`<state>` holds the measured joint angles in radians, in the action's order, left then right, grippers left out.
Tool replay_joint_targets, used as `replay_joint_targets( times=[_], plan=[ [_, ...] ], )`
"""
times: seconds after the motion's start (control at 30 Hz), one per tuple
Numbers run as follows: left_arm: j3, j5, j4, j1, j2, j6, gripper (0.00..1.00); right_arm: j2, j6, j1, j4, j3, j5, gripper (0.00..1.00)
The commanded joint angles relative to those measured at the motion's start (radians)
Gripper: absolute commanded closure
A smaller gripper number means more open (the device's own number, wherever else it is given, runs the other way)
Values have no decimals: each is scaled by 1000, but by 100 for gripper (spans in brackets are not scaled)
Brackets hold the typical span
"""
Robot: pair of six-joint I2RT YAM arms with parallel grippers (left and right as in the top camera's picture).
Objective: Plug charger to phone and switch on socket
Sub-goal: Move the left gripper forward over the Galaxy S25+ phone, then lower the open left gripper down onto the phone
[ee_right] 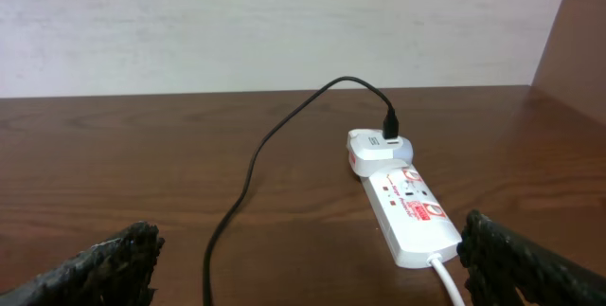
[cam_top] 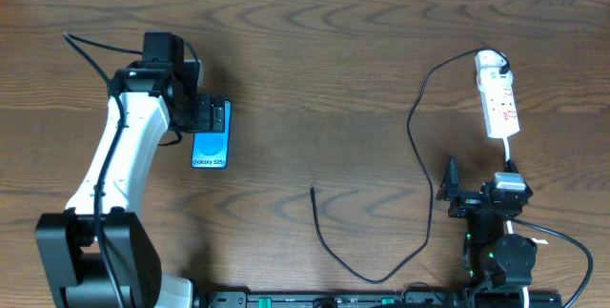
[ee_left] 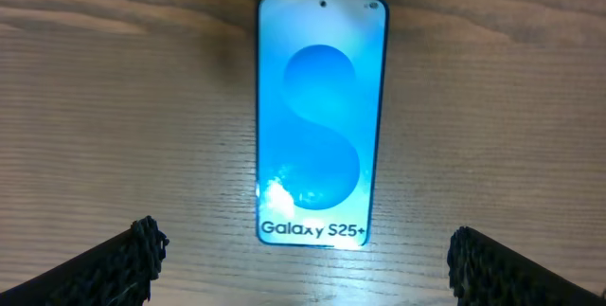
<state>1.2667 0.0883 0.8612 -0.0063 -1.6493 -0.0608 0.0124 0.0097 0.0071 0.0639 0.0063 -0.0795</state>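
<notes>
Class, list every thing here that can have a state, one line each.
Phone: screen lit, lying flat, nothing plugged in.
Power strip: occupied at one end; switch position unclear.
Charger cable: one end plugged in at the strip, tip lying free.
Left pincer: open, empty.
Right pincer: open, empty.

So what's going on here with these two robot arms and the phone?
They are about to charge it. The left hand hovers open above the phone, which lies face up with its screen lit. The right hand, also open, faces the socket. The black charger is plugged in at the socket's end, but its free tip lies on the table, not in the phone. Neither hand holds anything.
</notes>
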Motion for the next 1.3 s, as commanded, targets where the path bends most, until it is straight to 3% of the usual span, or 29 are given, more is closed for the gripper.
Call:
replay_joint_targets(
  times=[0.0,0.43,1.27],
  plan=[
    [20,12,6,-8,-42,-13,2,-7,-15,8,4,-1,-4,1],
    [20,8,-26,-8,-145,-13,2,-7,-15,8,4,-1,-4,1],
    [-9,-11,-71,-8,-148,-13,2,-7,-15,8,4,-1,-4,1]
  ],
)
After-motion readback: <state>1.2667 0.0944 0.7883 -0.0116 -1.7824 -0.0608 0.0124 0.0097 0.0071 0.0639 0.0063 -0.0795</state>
